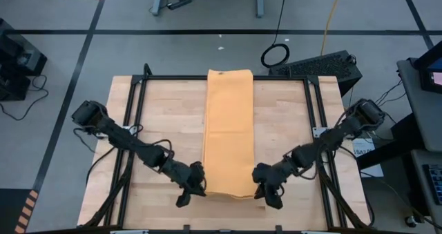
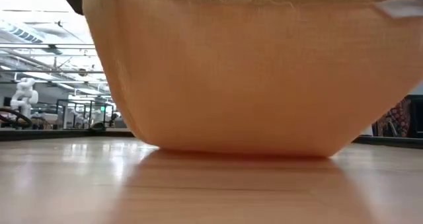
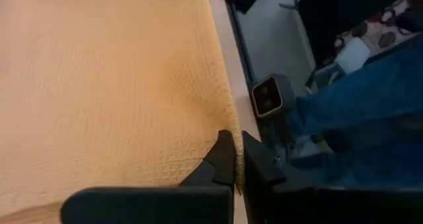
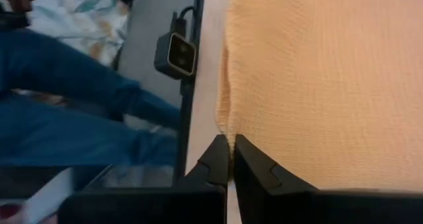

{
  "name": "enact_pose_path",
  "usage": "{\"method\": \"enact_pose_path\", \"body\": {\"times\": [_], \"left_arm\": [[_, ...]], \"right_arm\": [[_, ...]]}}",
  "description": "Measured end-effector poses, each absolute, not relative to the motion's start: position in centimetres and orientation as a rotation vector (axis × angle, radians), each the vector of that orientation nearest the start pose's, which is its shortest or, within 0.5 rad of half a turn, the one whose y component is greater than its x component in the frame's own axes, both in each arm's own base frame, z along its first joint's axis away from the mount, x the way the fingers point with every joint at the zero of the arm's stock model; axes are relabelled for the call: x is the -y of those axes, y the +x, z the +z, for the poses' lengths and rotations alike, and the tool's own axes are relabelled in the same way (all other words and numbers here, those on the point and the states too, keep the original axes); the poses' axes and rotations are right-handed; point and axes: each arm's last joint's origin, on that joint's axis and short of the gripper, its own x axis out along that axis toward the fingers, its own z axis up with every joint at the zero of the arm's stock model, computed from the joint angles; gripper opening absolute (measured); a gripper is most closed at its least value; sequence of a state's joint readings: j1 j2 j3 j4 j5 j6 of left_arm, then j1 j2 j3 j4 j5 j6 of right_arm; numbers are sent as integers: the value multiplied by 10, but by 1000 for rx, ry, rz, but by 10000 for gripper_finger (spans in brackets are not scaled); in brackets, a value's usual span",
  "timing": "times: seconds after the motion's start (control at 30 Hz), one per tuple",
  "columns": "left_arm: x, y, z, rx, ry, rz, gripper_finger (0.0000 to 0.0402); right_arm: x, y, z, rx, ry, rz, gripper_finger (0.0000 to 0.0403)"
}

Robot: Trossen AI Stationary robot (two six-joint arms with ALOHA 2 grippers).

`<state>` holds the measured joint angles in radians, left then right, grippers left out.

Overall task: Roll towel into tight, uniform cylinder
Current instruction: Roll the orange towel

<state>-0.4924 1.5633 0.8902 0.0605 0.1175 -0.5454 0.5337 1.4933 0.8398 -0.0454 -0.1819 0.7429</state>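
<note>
The towel (image 1: 230,132) lies as a long strip from twelve to six o'clock on the table (image 1: 160,130). Left gripper (image 1: 191,190) and right gripper (image 1: 266,191) pinch its six o'clock corners, jaws closed on cloth. Rolling appears about to start: both must turn evenly toward twelve.

The towel (image 2: 251,72) fills most of the frame from 12 o'clock down past centre — a broad mustard fold sagging to the wooden table (image 2: 79,184), which mirrors it faintly. A white label (image 2: 400,8) shows at 2 o'clock. At 9 o'clock — distant railings and a white figure (image 2: 25,92).
</note>
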Motion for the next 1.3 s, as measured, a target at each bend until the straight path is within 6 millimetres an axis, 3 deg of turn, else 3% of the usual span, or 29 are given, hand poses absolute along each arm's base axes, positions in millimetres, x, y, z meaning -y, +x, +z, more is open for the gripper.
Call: {"method": "enact_pose_path", "body": {"times": [0.23, 0.43, 0.63, 0.87, 1.17, 1.3], "left_arm": [[156, 290, 175, -882, -501, -468, 8], [154, 292, 166, -881, -579, -514, 8], [136, 301, 146, -856, -674, -430, 8], [126, 310, 149, -919, -926, -537, 8], [112, 316, 129, -936, -928, -391, 8], [117, 316, 127, -987, -989, -454, 8]], "right_arm": [[-145, 263, 183, -902, 705, 594, 1], [-130, 250, 160, -839, 821, 608, 0], [-116, 237, 141, -885, 894, 555, 0], [-120, 241, 155, -862, 1084, 646, 0], [-114, 237, 141, -971, 1032, 544, 0], [-121, 236, 146, -953, 1065, 589, 0]]}}
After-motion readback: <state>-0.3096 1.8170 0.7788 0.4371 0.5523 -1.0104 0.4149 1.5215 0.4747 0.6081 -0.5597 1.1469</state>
